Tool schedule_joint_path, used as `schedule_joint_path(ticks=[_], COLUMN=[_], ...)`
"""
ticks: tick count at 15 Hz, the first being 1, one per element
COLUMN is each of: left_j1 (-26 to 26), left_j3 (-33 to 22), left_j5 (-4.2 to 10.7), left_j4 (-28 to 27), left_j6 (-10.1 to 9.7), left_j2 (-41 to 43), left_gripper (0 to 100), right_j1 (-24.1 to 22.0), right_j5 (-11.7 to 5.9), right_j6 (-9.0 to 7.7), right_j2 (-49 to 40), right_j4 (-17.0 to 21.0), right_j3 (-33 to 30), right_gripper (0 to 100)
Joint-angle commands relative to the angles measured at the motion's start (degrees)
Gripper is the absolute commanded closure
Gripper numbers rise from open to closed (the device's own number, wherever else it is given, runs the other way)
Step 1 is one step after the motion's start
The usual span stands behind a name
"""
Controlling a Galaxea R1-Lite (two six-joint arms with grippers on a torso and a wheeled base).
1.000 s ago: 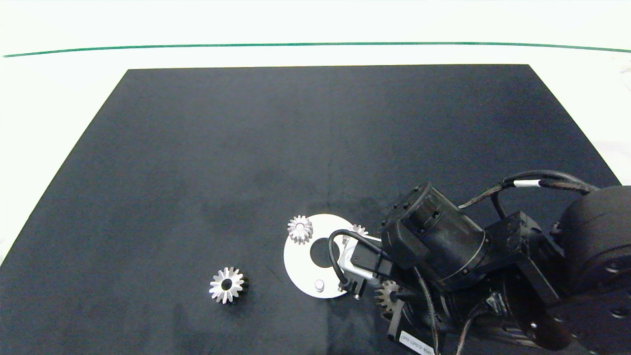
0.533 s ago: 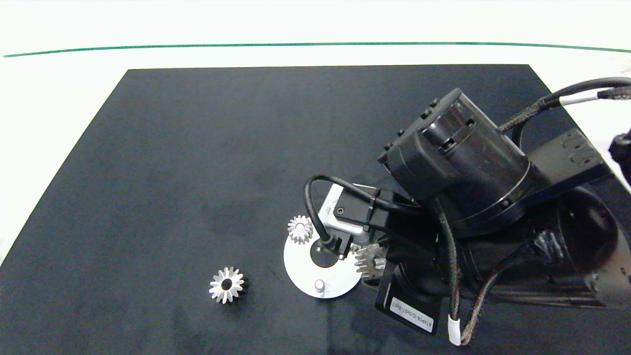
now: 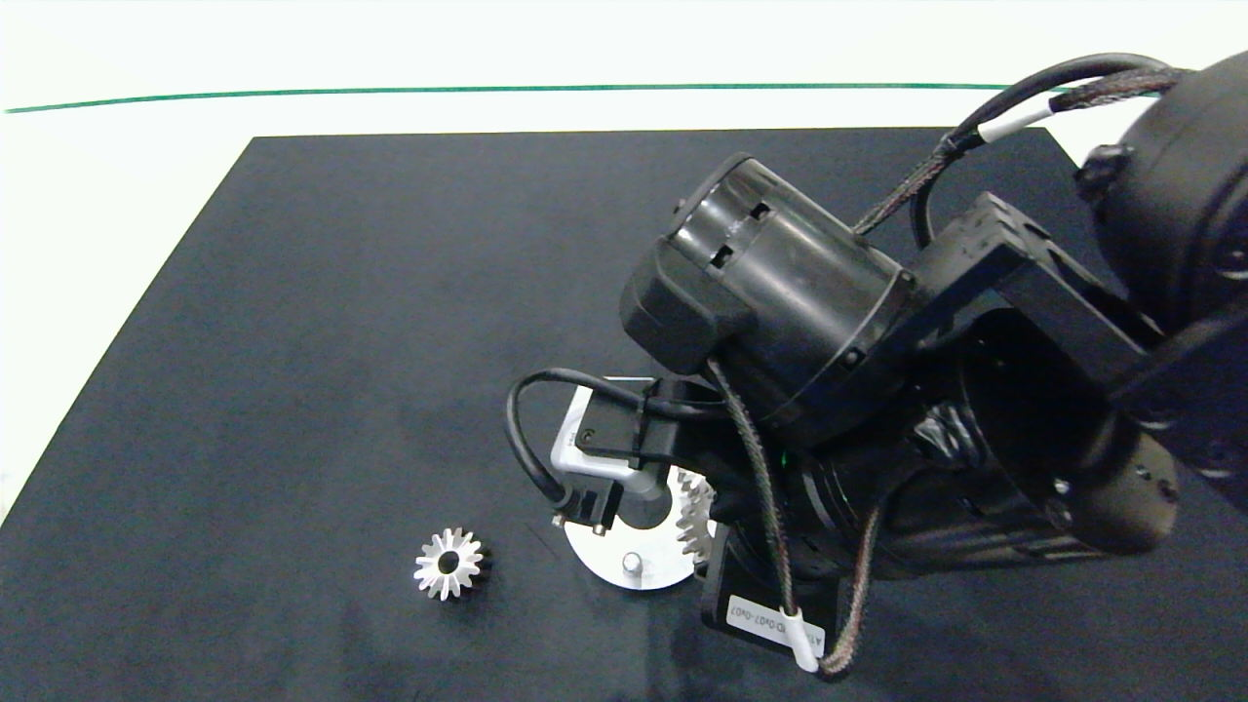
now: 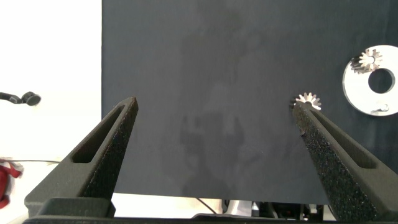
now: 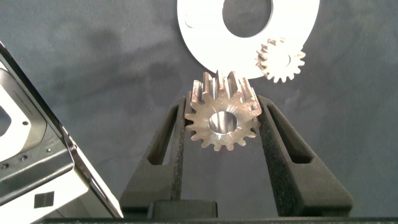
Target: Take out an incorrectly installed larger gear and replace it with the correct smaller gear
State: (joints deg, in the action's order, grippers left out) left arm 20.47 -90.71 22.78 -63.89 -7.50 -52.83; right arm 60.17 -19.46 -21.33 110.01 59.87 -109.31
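The larger gear [image 3: 448,563] lies flat on the black mat, left of the white disc plate [image 3: 604,554]; it also shows as the star-like larger gear [image 4: 306,100] beside one left fingertip. My right gripper [image 5: 222,109] is shut on a smaller gear [image 5: 222,119], held flat well above the plate's [image 5: 205,37] right rim. In the head view that held gear [image 3: 694,512] peeks out under the right arm. Another smaller gear [image 5: 281,59] sits on the plate. A bare peg [image 3: 632,563] stands at the plate's front. My left gripper [image 4: 214,104] hangs open over the mat, holding nothing.
The black mat [image 3: 341,322] covers most of the white table. The bulky right arm [image 3: 877,390] and its wrist camera [image 3: 595,458] hide the plate's back half in the head view. A green line [image 3: 390,92] runs along the far table.
The right arm has lifted and swung left and away from the front edge, carrying the smaller gear from the mat beside the plate to above the plate. It now hides the gear mounted on the plate's far left.
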Motion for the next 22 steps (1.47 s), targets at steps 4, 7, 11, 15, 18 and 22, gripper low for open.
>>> schedule_joint_path(ticks=[4, 7, 11, 15, 18, 22], left_j1=[0.0, 0.0, 0.0, 0.0, 0.0, 0.0], left_j3=[0.0, 0.0, 0.0, 0.0, 0.0, 0.0], left_j5=[0.16, 0.16, 0.16, 0.16, 0.16, 0.16], left_j4=[-0.3, -0.3, -0.3, -0.3, -0.3, -0.3], left_j6=[0.03, 0.47, 0.47, 0.47, 0.47, 0.47], left_j2=[0.2, 0.5, 0.5, 0.5, 0.5, 0.5], left_gripper=[0, 0, 0, 0, 0, 0], right_j1=[2.4, 2.8, 2.4, 2.1, 1.6, 1.5], right_j5=[-0.32, -0.41, -0.41, -0.41, -0.67, -0.67], right_j6=[-0.73, -0.73, -0.46, -0.46, -0.46, -0.11], right_j2=[9.0, 10.2, 11.2, 12.5, 13.0, 12.9], right_j4=[2.4, 2.3, 2.3, 2.3, 2.3, 2.3], right_j3=[-5.3, -5.3, -5.3, -5.3, -5.3, -5.3], right_gripper=[69, 69, 69, 69, 69, 69])
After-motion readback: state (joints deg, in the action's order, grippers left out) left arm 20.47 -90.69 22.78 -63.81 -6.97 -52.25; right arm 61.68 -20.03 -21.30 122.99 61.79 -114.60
